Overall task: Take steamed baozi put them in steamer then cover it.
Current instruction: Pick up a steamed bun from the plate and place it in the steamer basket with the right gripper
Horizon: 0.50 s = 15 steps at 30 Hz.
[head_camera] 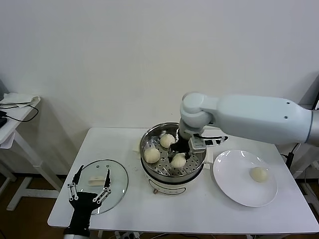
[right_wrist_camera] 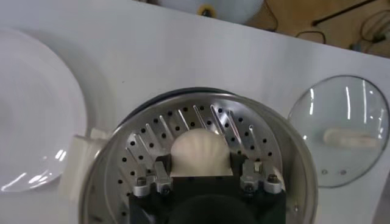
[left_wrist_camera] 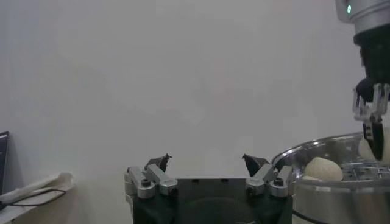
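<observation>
Right gripper (head_camera: 178, 158): jaws closed on bun (right_wrist_camera: 200, 154), directly over steamer (head_camera: 149, 137) tray. Left gripper (head_camera: 89, 185): jaws wide, idle above lid (head_camera: 117, 180). Last bun (head_camera: 258, 174): plate (head_camera: 234, 186), right arm nearer.

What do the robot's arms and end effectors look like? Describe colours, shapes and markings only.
The right arm is a smooth, pale grey-white rounded shell with small dark dots. Both the right end effector and the left end effector have black bodies with silver linkage fingers and dark tips.
</observation>
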### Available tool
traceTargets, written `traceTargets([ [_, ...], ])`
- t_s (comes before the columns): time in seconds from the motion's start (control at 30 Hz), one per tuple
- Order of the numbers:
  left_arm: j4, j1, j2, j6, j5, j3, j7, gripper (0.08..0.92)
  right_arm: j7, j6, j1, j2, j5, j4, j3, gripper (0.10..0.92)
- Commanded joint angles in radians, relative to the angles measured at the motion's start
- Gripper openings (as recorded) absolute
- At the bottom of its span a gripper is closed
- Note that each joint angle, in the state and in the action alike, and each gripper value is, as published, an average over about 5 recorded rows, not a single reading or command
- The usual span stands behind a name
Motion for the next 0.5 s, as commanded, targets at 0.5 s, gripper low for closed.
traceTargets([
  [0.5,0.016,-0.011,0.0,-0.004,-0.005,-0.003,-0.003,0.823,0.029,0.042,-0.118,0.089,-0.099,-0.082,0.015,0.674],
])
